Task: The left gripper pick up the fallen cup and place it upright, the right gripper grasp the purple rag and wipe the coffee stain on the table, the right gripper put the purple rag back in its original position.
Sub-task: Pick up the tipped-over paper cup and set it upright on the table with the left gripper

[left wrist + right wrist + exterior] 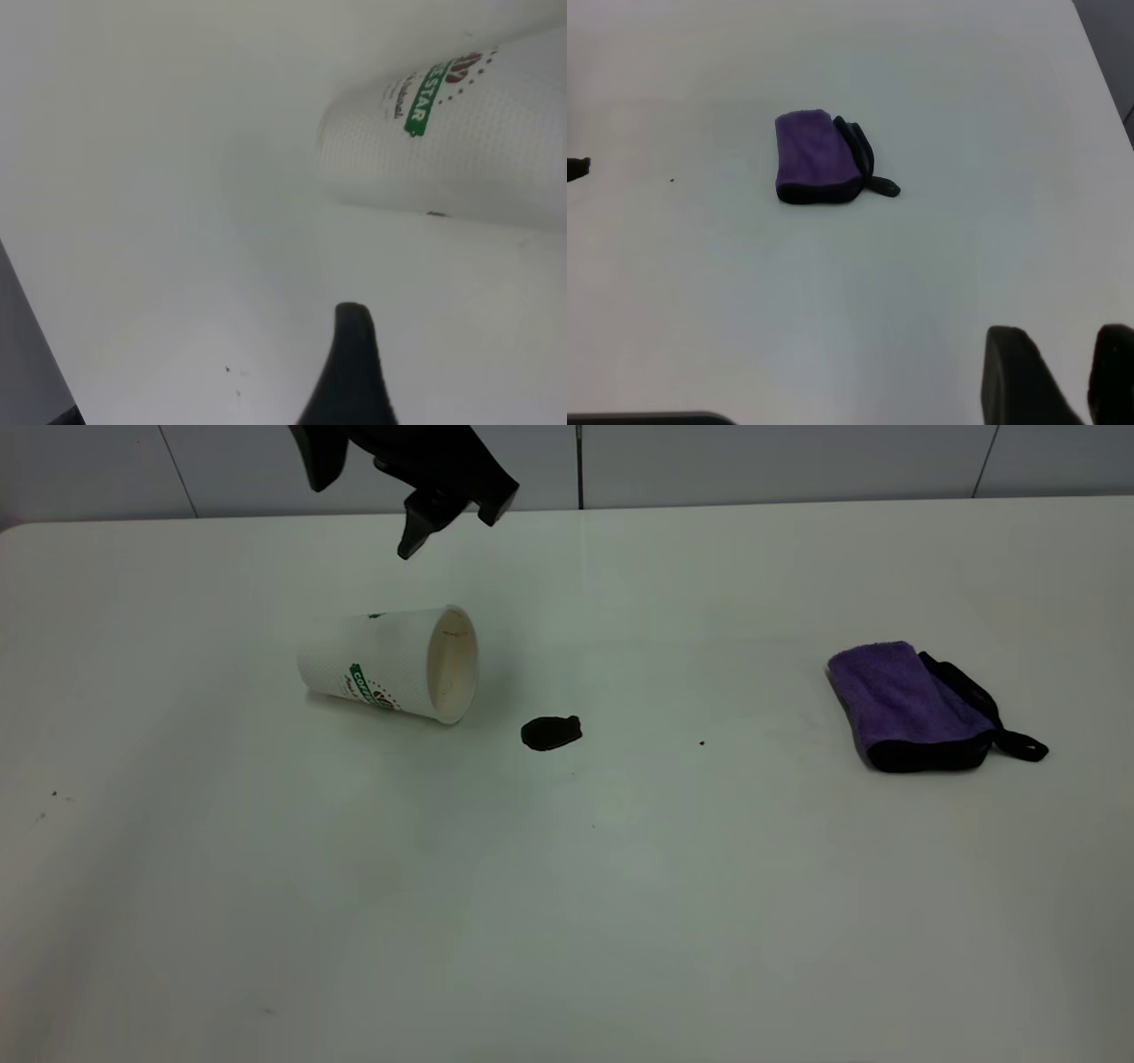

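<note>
The fallen cup [390, 664] lies on its side on the white table [567, 912], with its mouth towards the coffee stain [550, 732], a small dark blob just to its right. My left gripper [443, 522] hangs open and empty above and behind the cup. The left wrist view shows one finger [353, 372] and the cup's side [461, 133] beyond it. The purple rag [904, 704] lies folded at the right. It also shows in the right wrist view [815, 168], far from my right gripper [1067, 372]. That gripper is empty, with a narrow gap between its fingers.
A few tiny dark specks [702, 742] dot the table. A grey wall runs behind the table's far edge [709, 503]. The stain's edge shows at the side of the right wrist view [576, 168].
</note>
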### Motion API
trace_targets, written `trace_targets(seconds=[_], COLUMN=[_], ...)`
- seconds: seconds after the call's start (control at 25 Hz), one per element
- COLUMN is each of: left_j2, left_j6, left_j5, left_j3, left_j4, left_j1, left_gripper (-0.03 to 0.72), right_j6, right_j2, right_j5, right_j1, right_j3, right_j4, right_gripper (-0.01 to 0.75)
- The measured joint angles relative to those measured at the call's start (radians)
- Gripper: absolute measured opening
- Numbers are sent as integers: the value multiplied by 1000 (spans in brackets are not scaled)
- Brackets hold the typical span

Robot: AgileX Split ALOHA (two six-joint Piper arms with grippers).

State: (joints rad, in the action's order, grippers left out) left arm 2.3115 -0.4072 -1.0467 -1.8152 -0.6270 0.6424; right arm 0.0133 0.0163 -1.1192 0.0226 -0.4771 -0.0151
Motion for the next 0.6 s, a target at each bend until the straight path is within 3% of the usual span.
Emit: trace_targets(seconds=[0.6], left_j2=[228], left_j6=[-68], left_j5=[108], left_j3=[-24], left_j4=[-170], left_j1=[22], left_gripper=[659], right_j6=[0], right_j2=[0], right_j5=[0], right_j1=[0], right_j3=[0], right_j4=[0], right_gripper=[239])
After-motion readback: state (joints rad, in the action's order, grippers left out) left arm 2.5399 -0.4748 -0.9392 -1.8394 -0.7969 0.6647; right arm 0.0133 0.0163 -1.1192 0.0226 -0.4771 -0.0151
